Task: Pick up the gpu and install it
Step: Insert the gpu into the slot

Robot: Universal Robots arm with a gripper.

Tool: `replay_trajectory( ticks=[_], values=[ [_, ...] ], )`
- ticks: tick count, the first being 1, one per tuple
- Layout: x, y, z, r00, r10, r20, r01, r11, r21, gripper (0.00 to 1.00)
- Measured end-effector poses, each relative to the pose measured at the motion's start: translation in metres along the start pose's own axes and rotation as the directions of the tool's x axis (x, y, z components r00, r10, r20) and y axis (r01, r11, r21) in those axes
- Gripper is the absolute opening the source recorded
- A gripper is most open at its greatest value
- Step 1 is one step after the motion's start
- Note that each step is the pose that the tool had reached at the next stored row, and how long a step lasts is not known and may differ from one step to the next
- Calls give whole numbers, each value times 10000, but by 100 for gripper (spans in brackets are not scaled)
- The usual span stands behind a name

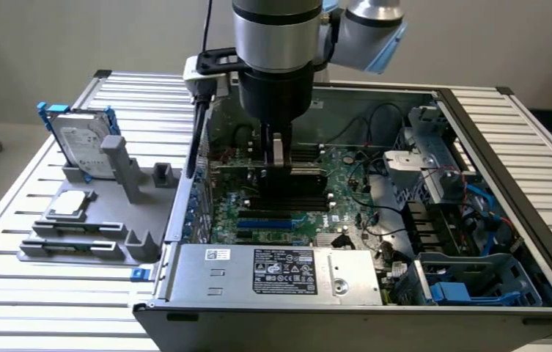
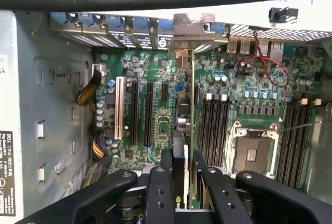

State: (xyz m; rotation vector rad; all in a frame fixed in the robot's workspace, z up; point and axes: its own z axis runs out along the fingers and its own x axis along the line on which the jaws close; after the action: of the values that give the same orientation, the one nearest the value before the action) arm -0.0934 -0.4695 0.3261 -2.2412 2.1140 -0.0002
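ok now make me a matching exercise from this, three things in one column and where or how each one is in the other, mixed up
1 gpu
2 hard drive
3 cpu socket

a upright in the grey holder, exterior view's left
b bare, no cooler on it
c clamped in the pincer over the motherboard

Pairs: 1-c, 2-a, 3-b
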Motion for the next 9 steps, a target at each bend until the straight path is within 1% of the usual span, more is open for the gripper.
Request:
replay_trajectory(
  ticks=[1, 2, 6, 9],
  values=[
    [4, 1, 9, 10000, -2, -5, 2, 10000, 56, 26],
    [8, 1, 21, 10000, -5, -9, 5, 10000, 97, 26],
    [9, 3, 36, 10000, -6, -14, 6, 9999, 104, 26],
    [10, 4, 68, 10000, 40, -15, -40, 9999, 106, 26]
  ],
)
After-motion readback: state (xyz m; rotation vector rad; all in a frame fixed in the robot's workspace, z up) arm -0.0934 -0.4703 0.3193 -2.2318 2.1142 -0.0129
